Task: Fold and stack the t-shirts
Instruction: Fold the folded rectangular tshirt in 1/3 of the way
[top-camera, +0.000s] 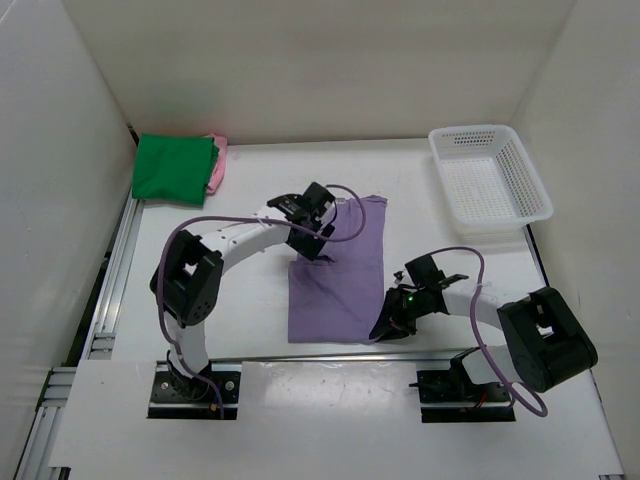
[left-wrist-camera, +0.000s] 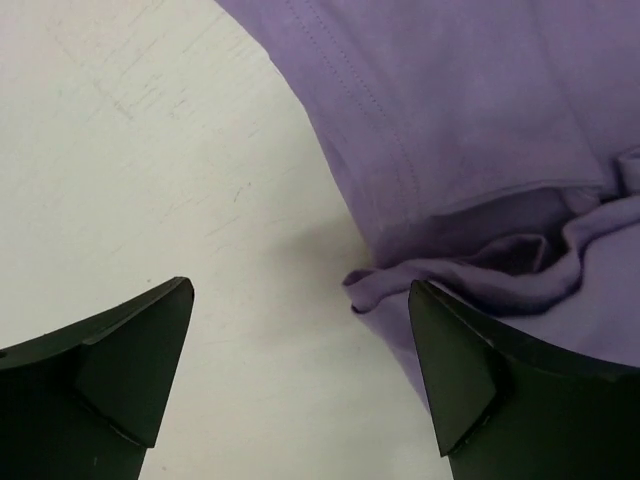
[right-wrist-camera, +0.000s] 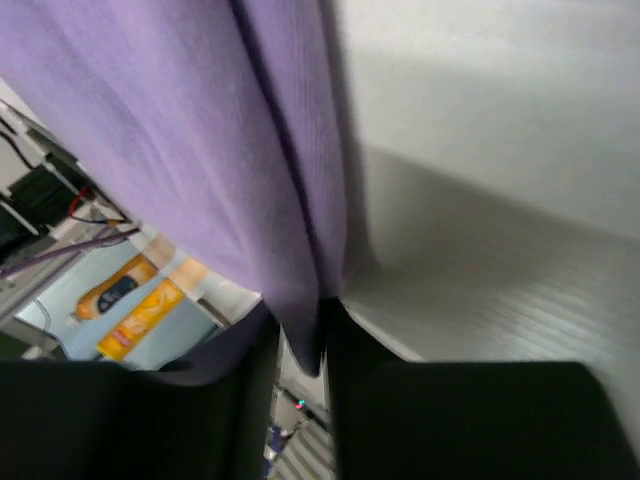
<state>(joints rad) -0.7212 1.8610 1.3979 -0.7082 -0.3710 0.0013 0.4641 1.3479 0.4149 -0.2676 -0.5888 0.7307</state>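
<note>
T-shirts | we see green t-shirt (top-camera: 172, 168) folded over pink t-shirt (top-camera: 219, 163) at far-left tabletop (top-camera: 290, 170) corner | purple t-shirt (top-camera: 338, 280) half-folded mid-tabletop, unstacked | left claw (left-wrist-camera: 300, 290) wide beside its edge | right claw (right-wrist-camera: 300, 350) narrow, pinching its near corner

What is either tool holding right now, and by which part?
The right tool pinches the purple shirt at its near right corner. The left tool is open beside the shirt, holding nothing.
</note>
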